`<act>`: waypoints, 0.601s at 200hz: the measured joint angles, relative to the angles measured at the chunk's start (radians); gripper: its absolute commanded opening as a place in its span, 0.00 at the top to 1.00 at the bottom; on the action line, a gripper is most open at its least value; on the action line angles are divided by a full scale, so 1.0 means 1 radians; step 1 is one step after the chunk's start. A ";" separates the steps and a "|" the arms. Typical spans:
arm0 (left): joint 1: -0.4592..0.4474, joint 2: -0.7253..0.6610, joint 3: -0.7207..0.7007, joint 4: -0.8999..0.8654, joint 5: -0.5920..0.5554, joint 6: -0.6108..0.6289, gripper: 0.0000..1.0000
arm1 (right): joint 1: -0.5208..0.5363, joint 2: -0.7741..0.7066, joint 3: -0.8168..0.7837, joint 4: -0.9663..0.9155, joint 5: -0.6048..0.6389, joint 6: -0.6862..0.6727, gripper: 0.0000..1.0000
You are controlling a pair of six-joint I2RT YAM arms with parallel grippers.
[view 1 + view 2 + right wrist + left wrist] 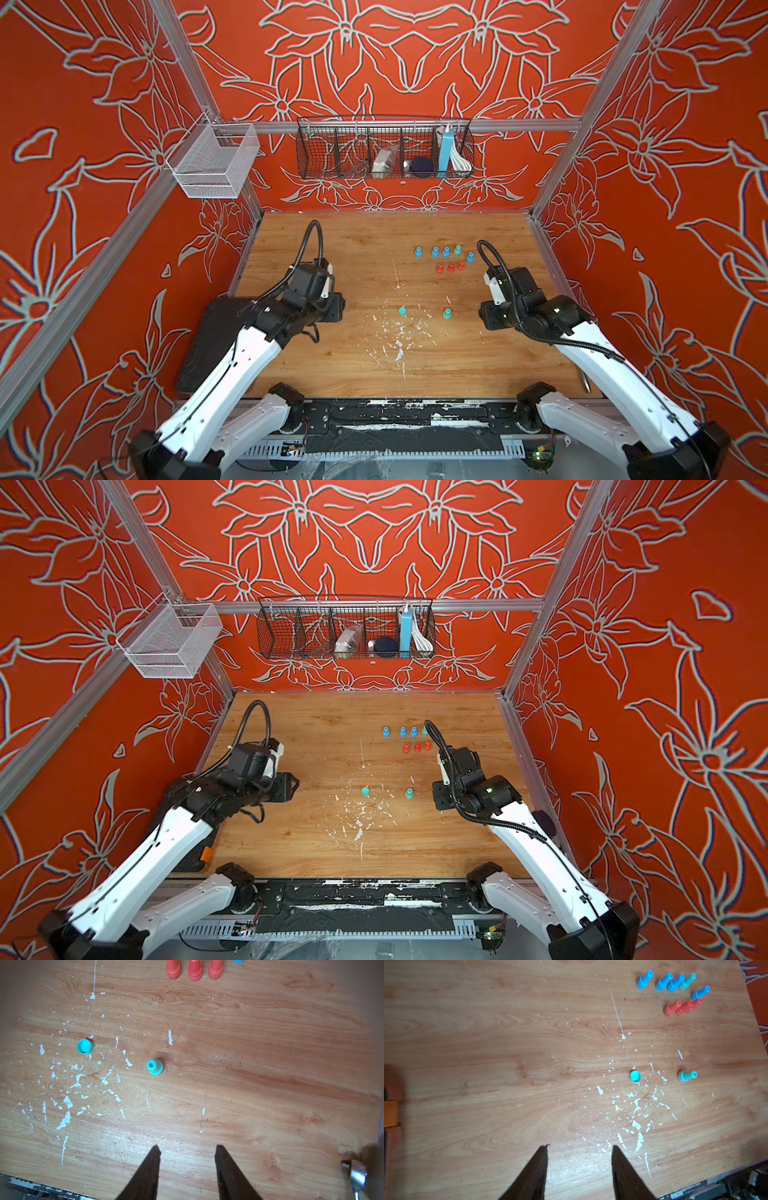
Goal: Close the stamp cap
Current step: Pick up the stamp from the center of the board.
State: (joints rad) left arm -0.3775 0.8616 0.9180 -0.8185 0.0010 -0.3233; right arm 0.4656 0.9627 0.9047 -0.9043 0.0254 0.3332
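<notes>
Nearest the robot's base, the left jaws and the right jaws both hang above the desk [332, 249], each pair part open with bare wood showing between the tips and nothing held.

Just beyond them the laminate is scuffed, and white flecks [636, 1105] show where the wood-grain finish has chipped away.

At the far edge of that patch lies the teal cap [402, 311], a shallow round cup. It seems to lie mouth up, though I cannot be sure. The teal stamp [447, 313] stands apart from it toward the right arm, wide base down and narrow neck up, with a small hole in its top.

Both look like light, hard, smooth moulded plastic. They will be stiff enough to pinch but likely to skid or tip if nudged. The stamp's neck, or the fatter collar below it, looks the surest hold. The cap offers only its low wall, so it would need a grip across its width.

Farther back stand 3 red stamps [451, 268] in a row. Behind them are 4 blue stamps [435, 251] and 1 more teal stamp [457, 249].

On the back wall hangs a black wire basket [316, 145], and a white mesh basket [216, 166] hangs on the side rail.
</notes>
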 measured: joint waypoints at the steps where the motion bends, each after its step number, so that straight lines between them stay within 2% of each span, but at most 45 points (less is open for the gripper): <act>1: 0.001 -0.004 -0.002 0.000 0.001 0.000 0.49 | 0.000 0.000 0.000 0.000 0.000 0.000 0.54; 21: 0.015 -0.079 -0.055 -0.012 0.017 0.016 0.50 | 0.000 0.020 0.000 0.000 0.000 0.000 0.54; 64: 0.021 -0.053 -0.077 -0.002 0.040 0.033 0.50 | 0.000 0.098 0.000 -0.001 0.001 -0.001 0.52; 120: 0.023 -0.112 -0.080 -0.002 0.035 0.035 0.50 | 0.000 0.212 0.010 0.001 0.018 -0.001 0.51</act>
State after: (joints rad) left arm -0.3542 0.7494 0.8383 -0.8207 0.0357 -0.2878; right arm 0.4656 1.1751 0.9142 -0.9035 0.0433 0.3325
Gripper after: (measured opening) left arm 0.501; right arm 0.491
